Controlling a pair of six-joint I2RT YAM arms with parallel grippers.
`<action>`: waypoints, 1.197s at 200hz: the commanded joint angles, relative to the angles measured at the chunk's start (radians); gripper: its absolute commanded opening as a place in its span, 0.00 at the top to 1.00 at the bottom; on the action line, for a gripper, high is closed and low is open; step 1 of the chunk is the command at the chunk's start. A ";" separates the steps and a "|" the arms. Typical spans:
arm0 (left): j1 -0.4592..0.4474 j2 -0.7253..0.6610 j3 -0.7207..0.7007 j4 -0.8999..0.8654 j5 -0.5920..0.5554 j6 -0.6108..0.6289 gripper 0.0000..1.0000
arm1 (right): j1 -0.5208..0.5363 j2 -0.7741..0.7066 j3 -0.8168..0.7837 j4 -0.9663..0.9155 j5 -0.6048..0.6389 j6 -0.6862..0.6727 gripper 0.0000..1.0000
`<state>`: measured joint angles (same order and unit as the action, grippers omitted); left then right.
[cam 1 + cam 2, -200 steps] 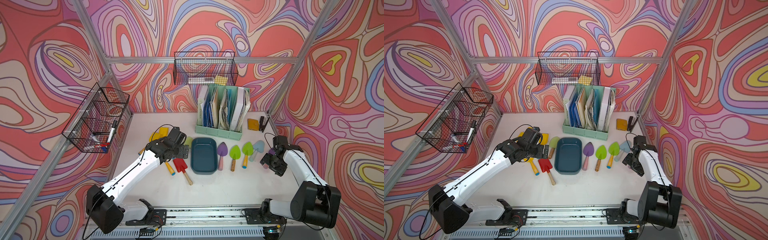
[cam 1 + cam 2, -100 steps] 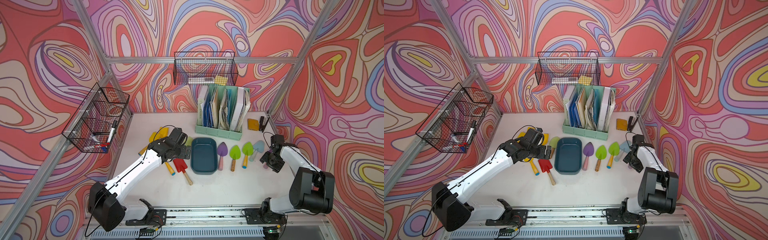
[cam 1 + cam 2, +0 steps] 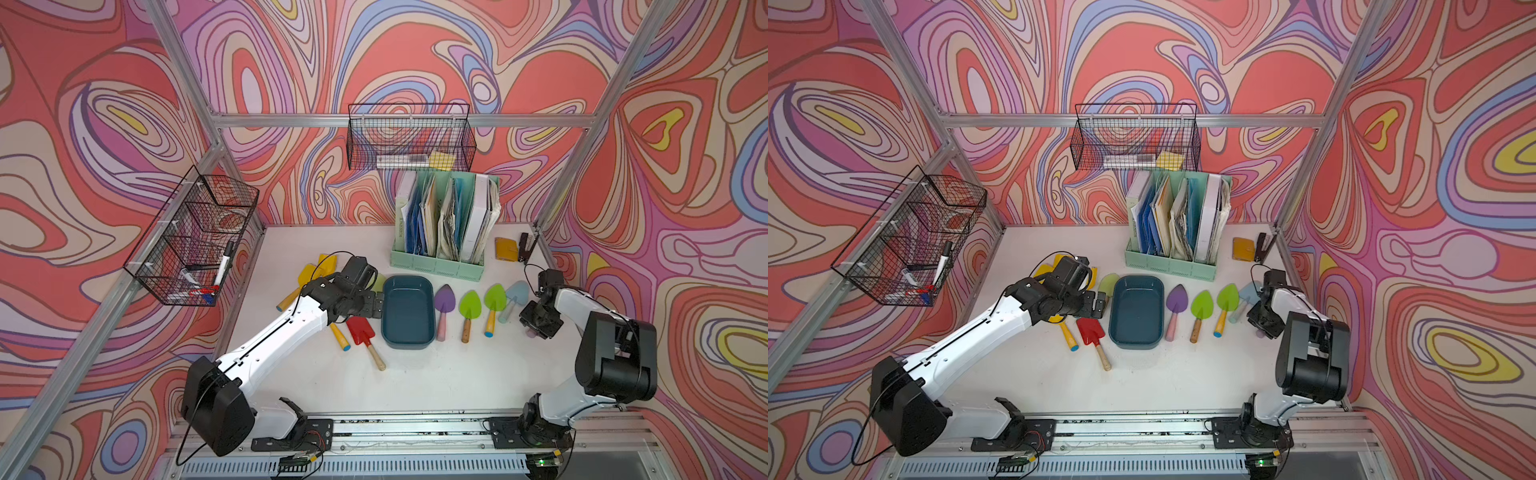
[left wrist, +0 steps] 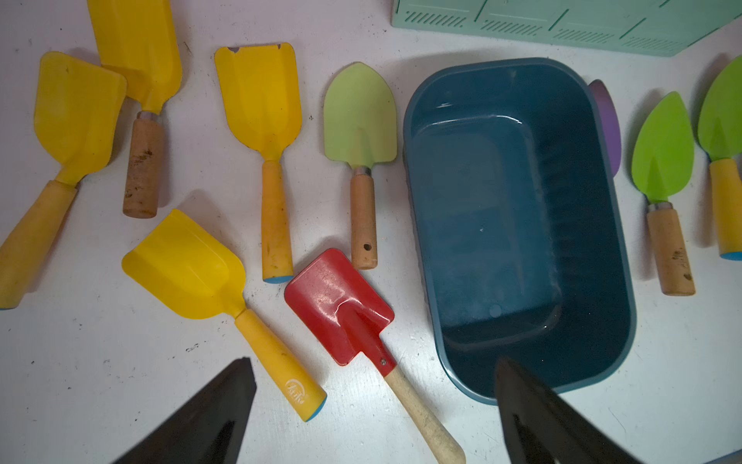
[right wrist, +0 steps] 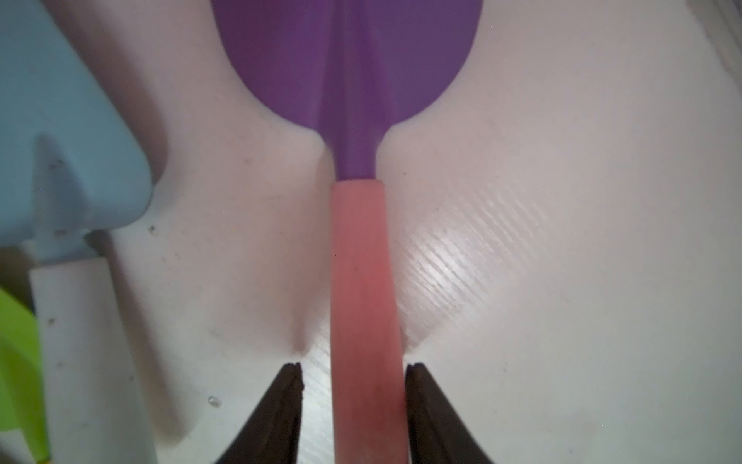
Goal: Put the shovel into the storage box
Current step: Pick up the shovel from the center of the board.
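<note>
The right gripper straddled the purple shovel by its pink handle, one finger touching, the other just clear. The left gripper hung wide open near the storage box.

A robotics lab test cell: aluminium-profile frame, swirl-printed red-and-purple wall panels, white robot arms bolted to a metal rail.

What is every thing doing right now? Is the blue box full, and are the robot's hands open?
storage box: upright, empty.
left gripper: open, hovering, holding nothing.
right gripper: open, jaws either side of a pink handle, not clamped.
purple shovel: lying flat, its pink handle between those jaws.
red shovel: lying flat beside the storage box, untouched.
file organiser: upright, packed with folders.
</note>
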<state>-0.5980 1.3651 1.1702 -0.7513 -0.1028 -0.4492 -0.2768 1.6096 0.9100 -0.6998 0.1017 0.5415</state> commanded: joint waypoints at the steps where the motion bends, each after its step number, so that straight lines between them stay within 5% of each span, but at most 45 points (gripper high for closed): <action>1: -0.003 0.015 0.027 -0.011 0.007 -0.013 0.01 | -0.006 0.014 -0.019 0.036 -0.017 0.004 0.72; 30: -0.006 0.016 0.034 -0.018 0.009 -0.017 0.02 | -0.007 0.007 -0.031 0.034 -0.012 -0.002 1.00; 72: -0.028 0.008 0.061 -0.031 0.037 -0.022 0.05 | -0.007 -0.051 -0.036 -0.002 0.015 -0.018 1.00; 113: -0.040 -0.045 0.076 0.028 0.201 -0.023 0.05 | -0.007 -0.229 0.039 -0.141 0.060 -0.096 1.00; 154: -0.040 -0.051 0.098 0.104 0.343 -0.041 0.05 | 0.016 -0.402 0.155 -0.266 -0.074 -0.216 1.00; 178: -0.040 -0.024 0.125 0.145 0.391 -0.057 0.07 | 0.141 -0.440 0.224 -0.326 -0.106 -0.241 1.00; 239: -0.040 0.045 0.195 0.240 0.468 -0.100 0.12 | 0.677 -0.466 0.326 -0.329 -0.045 -0.167 1.00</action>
<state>-0.6300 1.3830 1.3239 -0.5751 0.3183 -0.5179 0.2466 1.1610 1.2022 -1.0203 0.0307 0.3386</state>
